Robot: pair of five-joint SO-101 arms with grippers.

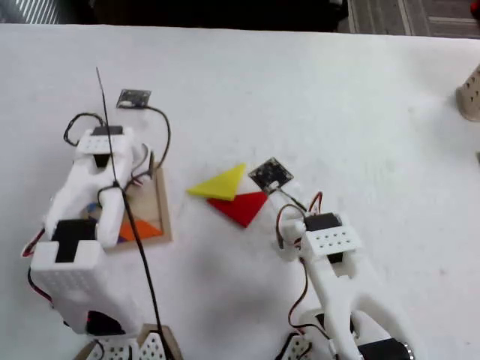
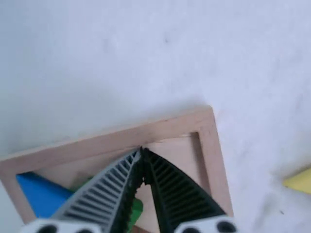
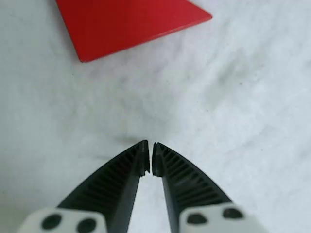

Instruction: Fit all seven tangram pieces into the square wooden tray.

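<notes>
At the left gripper, jaws pressed together on nothing, tips over a bare inner corner of the square wooden tray. Back from the tips, a green piece beneath the jaws and a blue piece off to one side, an orange piece also inside. At the right gripper, jaws closed to a hairline slit, empty over the table, red triangle ahead of the tips and apart, yellow triangle against it beyond.
</notes>
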